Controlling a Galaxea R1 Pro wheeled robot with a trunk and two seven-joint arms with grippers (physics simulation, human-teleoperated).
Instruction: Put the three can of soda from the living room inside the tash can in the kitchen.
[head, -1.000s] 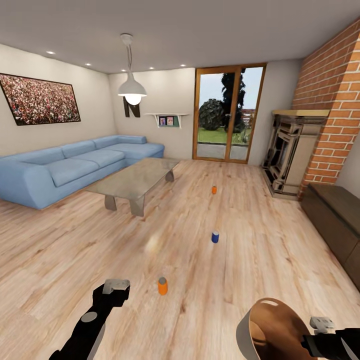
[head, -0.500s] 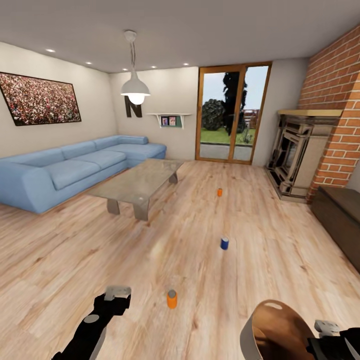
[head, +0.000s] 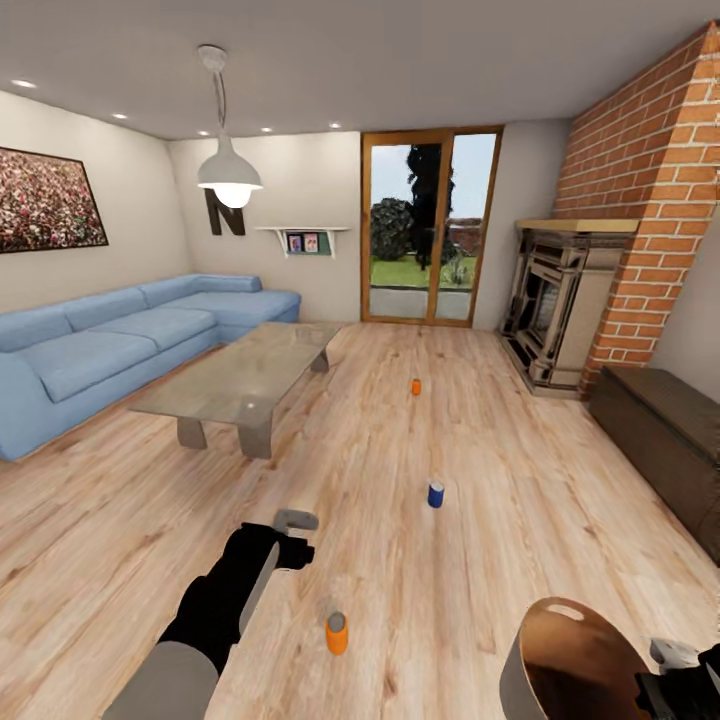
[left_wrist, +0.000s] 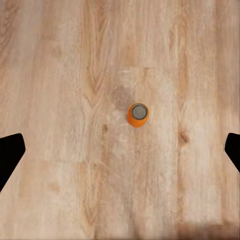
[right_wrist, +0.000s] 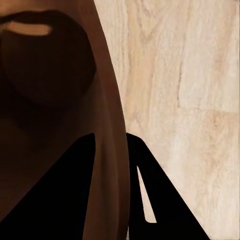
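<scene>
Wood floor (head: 480, 560), three soda cans (head: 337, 634) (two orange)

Left arm is extended forward and down, left gripper (left_wrist: 120, 152) is held wide open, fingers spread apart. Right gripper (right_wrist: 117, 165) is kept low at the right, fingers (right_wrist: 150, 190) clamped on the tash can (head: 570, 660) wall.
</scene>
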